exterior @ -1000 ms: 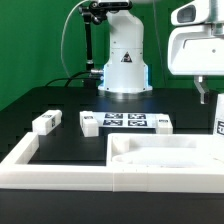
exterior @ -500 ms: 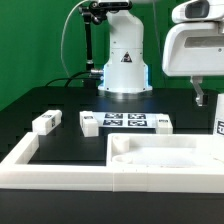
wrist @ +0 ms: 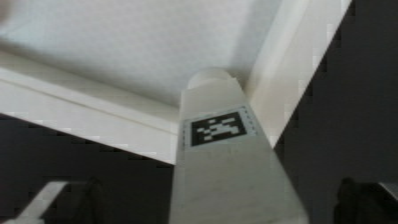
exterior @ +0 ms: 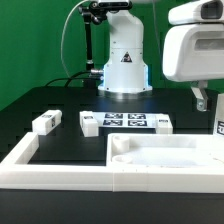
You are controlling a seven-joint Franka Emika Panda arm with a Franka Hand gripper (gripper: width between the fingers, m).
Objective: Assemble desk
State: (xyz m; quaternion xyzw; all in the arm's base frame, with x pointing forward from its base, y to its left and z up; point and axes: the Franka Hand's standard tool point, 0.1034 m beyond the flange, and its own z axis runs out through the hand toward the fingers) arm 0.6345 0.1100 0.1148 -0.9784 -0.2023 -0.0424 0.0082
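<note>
Jaws of gripper [wrist: 210, 203] stand wide over square-tagged leg [wrist: 224, 165].

On the black tabletop [exterior: 60, 100] the marker board [exterior: 126, 122] is seen at the centre, with the arm's white base [exterior: 124, 62] behind it at 12 o'clock. A small white leg [exterior: 89, 123] is set at the board's 9 o'clock end and a second leg [exterior: 163, 124] at its 3 o'clock end. A third leg [exterior: 46, 122] lies apart, further toward 9 o'clock. A fourth leg [exterior: 219, 126] is cut off by the frame at 3 o'clock, with the tool [exterior: 204, 97], seen only in part, above it toward 11 o'clock. The desk panel [exterior: 165, 158] is laid at 5 o'clock, close by the white rim [exterior: 25, 158].
</note>
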